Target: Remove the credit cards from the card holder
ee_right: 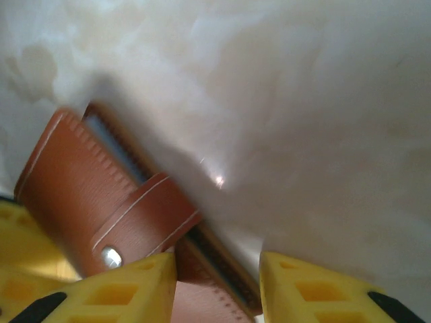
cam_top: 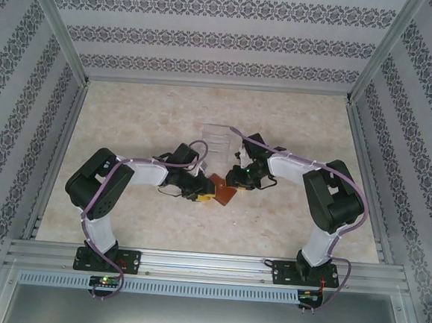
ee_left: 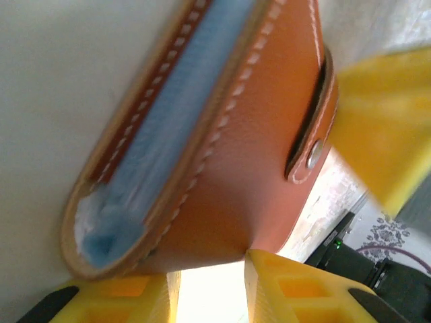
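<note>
The card holder (cam_top: 222, 191) is reddish-brown leather with white stitching and lies mid-table between both grippers. In the left wrist view the card holder (ee_left: 229, 155) looms close, showing its grey-blue inner pocket (ee_left: 155, 134) and snapped strap tab (ee_left: 311, 134). My left gripper (ee_left: 211, 286) is open, its fingertips (ee_left: 283, 282) at the holder's lower edge. My right gripper (ee_right: 217, 282) is open around the card holder's (ee_right: 74, 182) edge; its left finger (ee_right: 135, 286) touches the leather by the strap (ee_right: 145, 219), and the other stands apart. The credit cards are hidden inside.
A clear plastic tray (cam_top: 219, 139) lies just beyond the grippers. The pale marble table (cam_top: 130, 117) is fenced by patterned walls and a metal rail (cam_top: 208, 266) at the near edge. One yellow finger (ee_left: 377, 128) of the right gripper shows beside the holder in the left wrist view.
</note>
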Controlling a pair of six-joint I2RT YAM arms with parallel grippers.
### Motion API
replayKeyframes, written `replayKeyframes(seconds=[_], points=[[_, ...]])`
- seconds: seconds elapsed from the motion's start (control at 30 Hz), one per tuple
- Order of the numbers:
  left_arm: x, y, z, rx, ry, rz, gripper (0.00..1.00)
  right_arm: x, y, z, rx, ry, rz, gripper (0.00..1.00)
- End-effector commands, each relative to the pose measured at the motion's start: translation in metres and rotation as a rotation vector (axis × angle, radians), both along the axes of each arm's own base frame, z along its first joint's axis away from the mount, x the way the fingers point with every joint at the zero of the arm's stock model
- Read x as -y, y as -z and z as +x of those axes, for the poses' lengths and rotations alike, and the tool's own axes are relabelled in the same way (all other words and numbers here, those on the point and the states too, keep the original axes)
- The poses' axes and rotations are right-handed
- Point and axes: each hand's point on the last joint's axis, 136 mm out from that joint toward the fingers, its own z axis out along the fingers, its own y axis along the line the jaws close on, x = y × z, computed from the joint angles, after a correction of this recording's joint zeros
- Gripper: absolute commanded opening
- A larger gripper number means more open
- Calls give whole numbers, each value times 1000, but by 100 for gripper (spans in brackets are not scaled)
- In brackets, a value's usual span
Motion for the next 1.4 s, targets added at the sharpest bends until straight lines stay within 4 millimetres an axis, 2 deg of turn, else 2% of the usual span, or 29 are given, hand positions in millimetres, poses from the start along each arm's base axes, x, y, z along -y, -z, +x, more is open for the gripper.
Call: replayKeyframes(seconds=[0.0,0.17,0.27,0.43,0.57,0.8,0.97,1.27,1.37], points=[[-4,-5,18,36,0,15,30,-11,-7,-18,-10,29,10,39],[-26,-7,29,45,-19,53,30,-32,-17,-39,-22,2,42,39],[-37,-8,35,50,-30,64,30,-42,-26,-38,-6,-21,62,39],[-41,-21,41,75,-32,56,30,-1,-35,-12,98,108,-212,39],[-41,-28,44,93,-39,54,29,-2,-47,-1,117,172,-231,42],[-33,-27,42,75,-37,9,16,-18,-36,1,43,271,-288,50],[-28,-27,38,71,-10,1,14,-32,-29,3,32,274,-292,50],[-16,-33,40,44,-24,-95,1,-36,-17,5,11,270,-317,49],[-12,-30,41,22,-33,-118,0,-35,-11,3,1,273,-324,48]])
